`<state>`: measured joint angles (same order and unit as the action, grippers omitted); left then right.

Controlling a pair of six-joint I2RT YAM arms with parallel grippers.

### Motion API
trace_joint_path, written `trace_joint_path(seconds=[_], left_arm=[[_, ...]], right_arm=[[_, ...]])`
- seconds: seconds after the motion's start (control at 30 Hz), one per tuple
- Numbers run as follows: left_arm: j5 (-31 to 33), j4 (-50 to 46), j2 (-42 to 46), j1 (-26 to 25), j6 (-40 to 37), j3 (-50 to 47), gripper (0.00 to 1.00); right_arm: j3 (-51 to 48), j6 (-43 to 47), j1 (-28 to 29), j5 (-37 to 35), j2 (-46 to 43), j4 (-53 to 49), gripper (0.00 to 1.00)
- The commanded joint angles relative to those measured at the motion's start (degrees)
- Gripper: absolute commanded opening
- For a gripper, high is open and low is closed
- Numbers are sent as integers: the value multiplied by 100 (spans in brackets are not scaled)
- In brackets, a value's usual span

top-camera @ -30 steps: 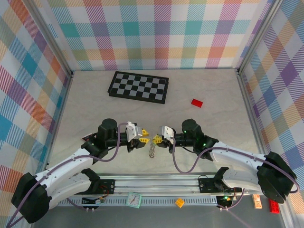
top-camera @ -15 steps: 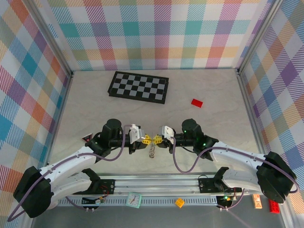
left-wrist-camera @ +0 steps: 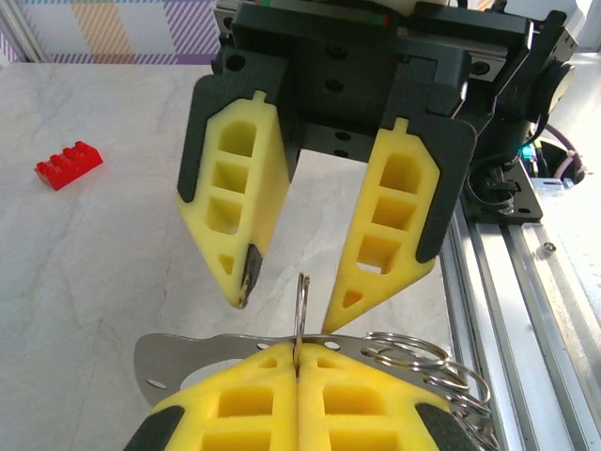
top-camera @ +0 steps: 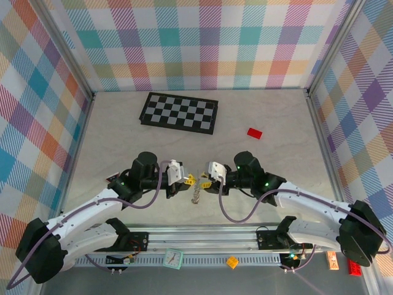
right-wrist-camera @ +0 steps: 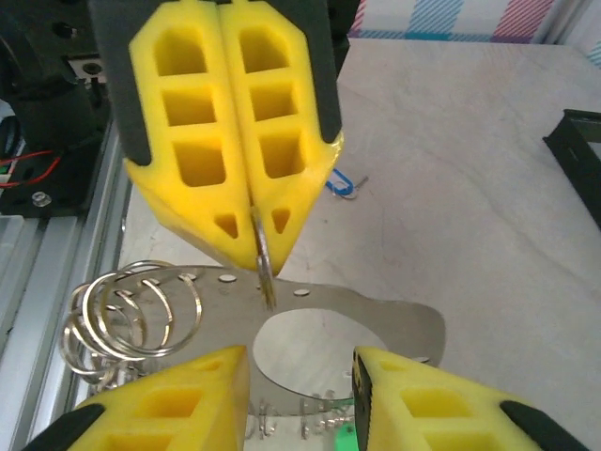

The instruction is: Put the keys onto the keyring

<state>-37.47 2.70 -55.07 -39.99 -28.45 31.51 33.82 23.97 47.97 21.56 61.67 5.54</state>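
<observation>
The left gripper (left-wrist-camera: 298, 362), with soft yellow foam fingers, is clenched on the thin grey steel wire keyring (left-wrist-camera: 301, 299), which stands edge-on. The right gripper (right-wrist-camera: 300, 366) gapes empty opposite the keyring. A flat shiny plate (right-wrist-camera: 399, 319) and coiled split rings (right-wrist-camera: 131, 301) dangle beside the keyring. It looks light, slick and stiff, so pinch the wire itself.

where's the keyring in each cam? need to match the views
Top external: keyring dangles mid-frame, just below the left gripper.
Left wrist: keyring bottom centre, one ring edge-on, pinched in the left gripper; spare rings lower right.
Right wrist: keyring centre-left, hanging from the left gripper at top; spare rings at left.
Shared landmark: the left gripper, shut on the ring.
</observation>
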Motion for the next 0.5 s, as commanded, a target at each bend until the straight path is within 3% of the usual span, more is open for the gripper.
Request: trace_joint_path(seconds=[0.0, 0.23, 0.47], left_arm=[[200, -649, 38, -152, -363, 434, 0], [621, -1404, -104, -342, -697, 825, 0], [696, -1512, -169, -387, -752, 953, 0]], right_arm=[[380, 312, 49, -79, -129, -715, 34], [607, 283, 184, 93, -20, -728, 29], [670, 268, 257, 181, 62, -734, 24]])
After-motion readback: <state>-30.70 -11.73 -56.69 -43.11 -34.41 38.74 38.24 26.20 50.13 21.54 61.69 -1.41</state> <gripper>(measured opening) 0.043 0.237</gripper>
